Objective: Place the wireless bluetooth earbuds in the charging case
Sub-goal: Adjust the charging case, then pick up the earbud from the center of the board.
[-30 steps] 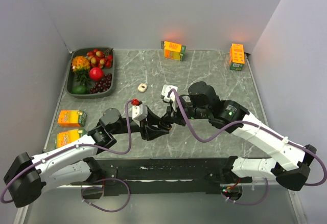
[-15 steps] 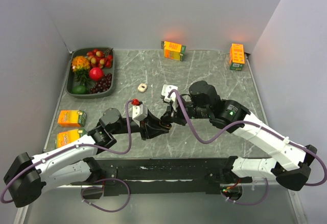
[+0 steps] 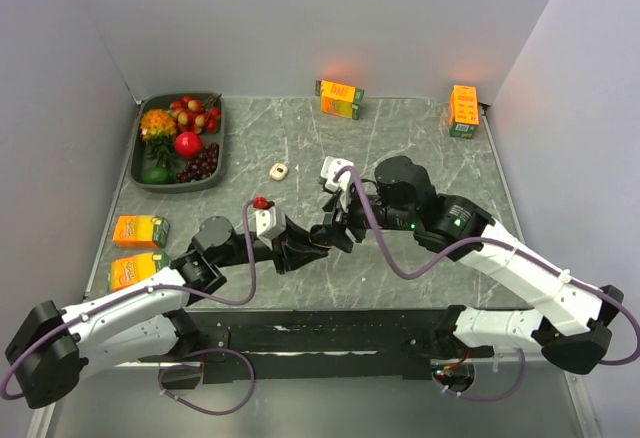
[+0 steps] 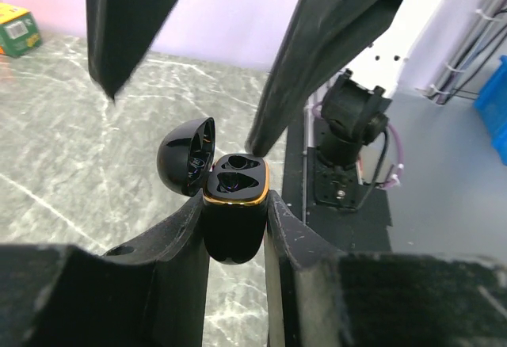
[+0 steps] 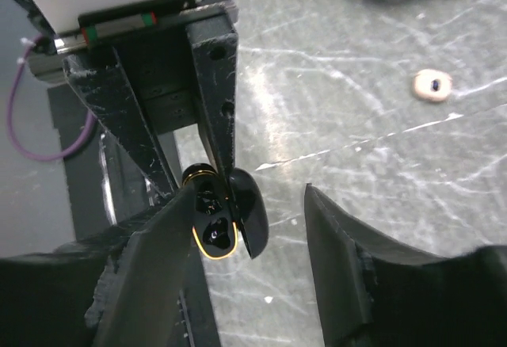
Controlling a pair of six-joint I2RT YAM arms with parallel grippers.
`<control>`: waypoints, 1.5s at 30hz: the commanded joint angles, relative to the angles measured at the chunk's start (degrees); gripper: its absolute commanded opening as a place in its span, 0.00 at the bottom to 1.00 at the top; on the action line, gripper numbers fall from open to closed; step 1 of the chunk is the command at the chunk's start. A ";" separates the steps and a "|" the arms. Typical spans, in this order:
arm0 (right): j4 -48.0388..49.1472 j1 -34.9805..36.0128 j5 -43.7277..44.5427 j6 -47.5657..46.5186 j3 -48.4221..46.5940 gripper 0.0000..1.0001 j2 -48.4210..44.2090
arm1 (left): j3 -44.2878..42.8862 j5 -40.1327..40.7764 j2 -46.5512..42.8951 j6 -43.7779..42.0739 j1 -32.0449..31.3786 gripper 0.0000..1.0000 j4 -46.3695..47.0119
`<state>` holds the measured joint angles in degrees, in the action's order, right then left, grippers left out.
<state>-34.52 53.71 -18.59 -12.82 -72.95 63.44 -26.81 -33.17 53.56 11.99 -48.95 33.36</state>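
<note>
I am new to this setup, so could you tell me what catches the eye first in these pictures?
A black charging case with a gold rim, lid open, is clamped in the left gripper over the middle of the table, with the right gripper open beside it. At the far left a grey tray of fruit stands out, and orange juice cartons dot the edges.

We take this for a robotics lab cell: plain pale walls (image 3: 300, 18) box in a marble-patterned table (image 3: 420, 138), with cabled robot arms (image 3: 520, 268) bolted along its near edge.
</note>
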 commanded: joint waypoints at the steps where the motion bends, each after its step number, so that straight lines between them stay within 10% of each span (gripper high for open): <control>1: 4.11 0.43 2.33 3.41 -3.69 0.70 -2.70 | 0.44 2.40 -1.70 -1.62 -0.01 0.01 4.16; 7: 5.17 0.16 7.95 5.26 -3.43 0.67 -4.73 | 1.14 5.21 -2.67 -1.27 -0.01 0.01 4.95; 16: 7.45 0.25 6.63 8.07 2.81 0.00 -6.22 | 2.02 10.83 -4.69 0.14 0.08 0.01 6.01; 21: 9.12 -3.42 18.50 18.51 5.61 0.00 -5.00 | 4.82 19.08 -9.07 0.32 -0.01 0.01 6.62; 26: 11.23 -13.45 9.73 33.44 14.84 0.50 -0.70 | 7.73 23.85 -13.74 1.54 -0.01 0.01 5.22; 45: 5.18 -5.38 18.22 27.94 5.20 0.58 31.29 | 9.23 30.79 -27.19 1.90 -4.05 0.01 -7.61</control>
<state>-27.33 46.83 -4.45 17.02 -63.00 89.89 -16.60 -4.03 27.77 13.28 -52.14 27.20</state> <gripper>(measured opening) 0.578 0.323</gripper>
